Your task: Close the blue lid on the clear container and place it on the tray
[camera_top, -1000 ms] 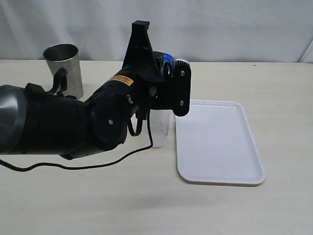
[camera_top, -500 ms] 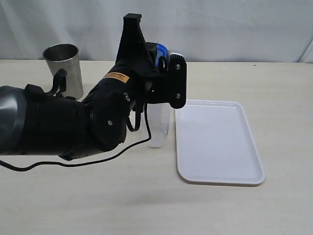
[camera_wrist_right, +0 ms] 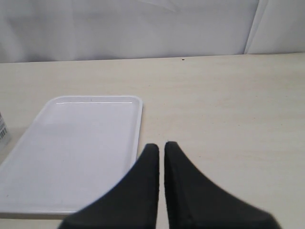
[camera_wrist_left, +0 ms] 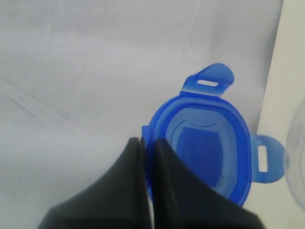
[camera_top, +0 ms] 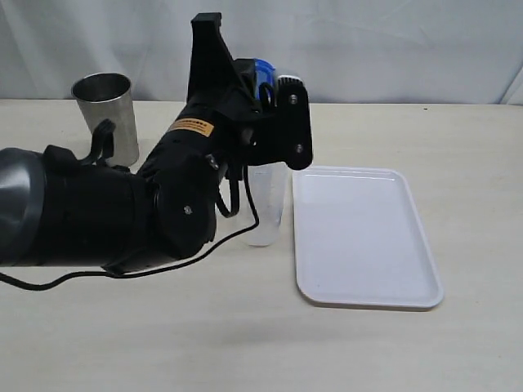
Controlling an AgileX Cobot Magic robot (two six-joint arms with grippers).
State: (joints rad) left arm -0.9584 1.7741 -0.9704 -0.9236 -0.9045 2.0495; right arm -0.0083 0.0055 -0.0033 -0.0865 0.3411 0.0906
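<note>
My left gripper (camera_wrist_left: 148, 142) is shut on the rim of the blue lid (camera_wrist_left: 209, 143), whose underside and snap flaps face the left wrist camera. In the exterior view the blue lid (camera_top: 264, 72) peeks out above the left arm's wrist, held in the air over the clear container (camera_top: 265, 204). That container stands upright on the table just left of the white tray (camera_top: 359, 237), partly hidden by the arm. My right gripper (camera_wrist_right: 161, 145) is shut with nothing in it, above the table beside the tray (camera_wrist_right: 76, 143). It does not appear in the exterior view.
A shiny steel cup (camera_top: 108, 114) stands at the back left of the table. A white curtain closes off the back. The left arm's cable loops down in front of the container.
The left arm has lifted and tilted back a little, raising the blue lid higher above the clear container. Container, tray and cup have stayed put.
</note>
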